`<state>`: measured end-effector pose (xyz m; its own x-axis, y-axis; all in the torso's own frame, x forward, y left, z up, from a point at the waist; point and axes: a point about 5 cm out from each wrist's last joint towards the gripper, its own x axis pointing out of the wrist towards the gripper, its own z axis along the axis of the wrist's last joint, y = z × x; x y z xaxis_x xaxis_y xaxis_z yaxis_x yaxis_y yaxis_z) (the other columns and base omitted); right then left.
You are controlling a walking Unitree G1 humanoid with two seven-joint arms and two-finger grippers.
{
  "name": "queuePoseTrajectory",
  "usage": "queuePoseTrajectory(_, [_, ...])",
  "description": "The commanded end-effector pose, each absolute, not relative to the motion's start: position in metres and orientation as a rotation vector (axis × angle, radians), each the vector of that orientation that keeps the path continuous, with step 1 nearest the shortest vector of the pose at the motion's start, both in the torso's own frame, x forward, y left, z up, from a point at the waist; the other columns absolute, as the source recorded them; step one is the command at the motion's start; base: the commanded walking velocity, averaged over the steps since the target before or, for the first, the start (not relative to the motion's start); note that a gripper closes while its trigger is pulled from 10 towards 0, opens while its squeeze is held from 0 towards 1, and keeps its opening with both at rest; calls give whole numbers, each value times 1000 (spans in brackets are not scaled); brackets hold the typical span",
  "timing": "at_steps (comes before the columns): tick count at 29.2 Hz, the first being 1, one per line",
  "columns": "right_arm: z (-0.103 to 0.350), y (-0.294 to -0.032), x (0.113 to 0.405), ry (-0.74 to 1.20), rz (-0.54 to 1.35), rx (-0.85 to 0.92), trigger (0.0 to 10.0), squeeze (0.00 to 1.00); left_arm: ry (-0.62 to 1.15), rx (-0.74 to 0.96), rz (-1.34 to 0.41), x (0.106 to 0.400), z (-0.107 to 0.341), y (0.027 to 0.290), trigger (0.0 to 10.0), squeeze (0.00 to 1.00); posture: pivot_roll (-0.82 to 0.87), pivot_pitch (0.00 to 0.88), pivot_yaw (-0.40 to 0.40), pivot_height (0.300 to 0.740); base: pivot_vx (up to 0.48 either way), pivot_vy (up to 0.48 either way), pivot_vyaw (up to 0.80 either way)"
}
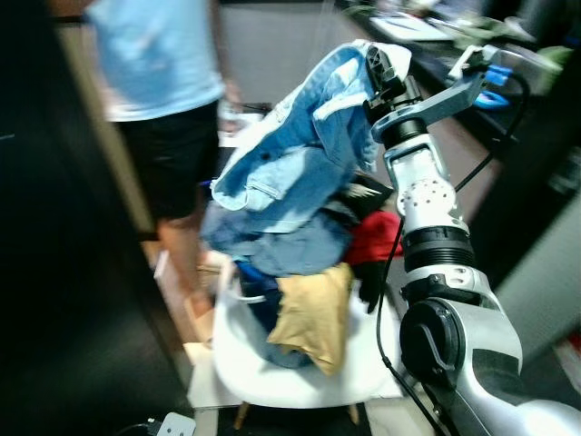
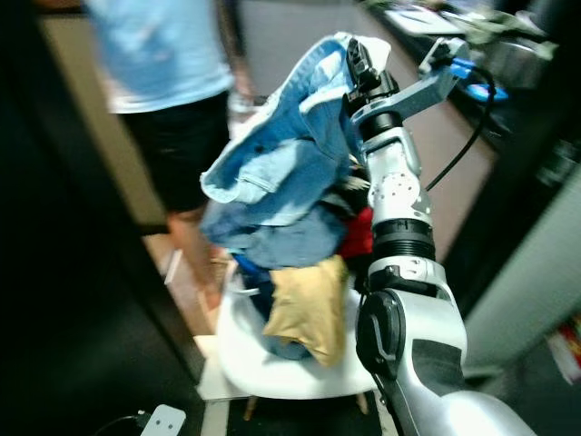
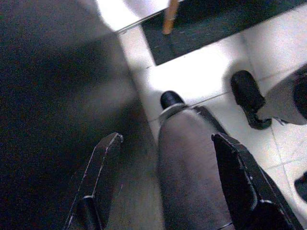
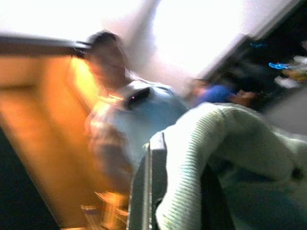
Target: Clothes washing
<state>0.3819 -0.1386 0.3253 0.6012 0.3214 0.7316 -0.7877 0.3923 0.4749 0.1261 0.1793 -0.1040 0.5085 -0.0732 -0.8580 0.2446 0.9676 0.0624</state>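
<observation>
Denim, a light-blue jacket (image 1: 300, 154), hoisted at twelve o'clock over the heaped white chair (image 1: 272, 372), pinched in the right gripper (image 1: 381, 68); keep lifting until it clears. Left gripper (image 3: 165, 179) hangs wide apart; a person (image 1: 163, 82) stands at ten

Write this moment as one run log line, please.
right gripper: holding denim garment up | clothes pile: on white chair | person: behind
</observation>
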Motion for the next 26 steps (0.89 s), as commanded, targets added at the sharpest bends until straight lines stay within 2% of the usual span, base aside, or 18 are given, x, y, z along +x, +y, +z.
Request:
queuePoseTrajectory(1, [345, -134, 362, -702, 996, 931, 0, 0, 1108, 165, -230, 105, -112, 173, 10000, 0, -20, 0, -52, 740, 0, 0, -800])
queuePoseTrajectory(3, [346, -132, 357, -714, 1054, 931, 0, 0, 1109, 165, -230, 105, -112, 173, 10000, 0, -20, 0, -52, 740, 0, 0, -800])
queuePoseTrajectory(5, [342, -129, 332, -747, 1303, 870, 0, 0, 1112, 168, -228, 104, -112, 175, 10000, 0, -18, 0, -50, 740, 0, 0, -800])
queuePoseTrajectory(6, [335, -126, 311, -757, 1498, 816, 0, 0, 1116, 170, -225, 102, -112, 177, 10000, 0, -16, 0, -46, 740, 0, 0, -800])
queuePoseTrajectory(11, [327, -123, 297, -713, 1623, 799, 0, 0, 1120, 172, -223, 100, -112, 178, 10000, 0, -18, 0, -41, 740, 0, 0, -800])
queuePoseTrajectory(16, [324, -122, 293, -689, 1647, 784, 0, 0, 1121, 172, -227, 99, -112, 179, 10000, 0, -19, 0, -36, 740, 0, 0, -800])
queuePoseTrajectory(26, [323, -136, 316, -673, 1384, 733, 0, 0, 1100, 172, -235, 107, -111, 176, 10000, 0, -21, 0, -33, 740, 0, 0, -800])
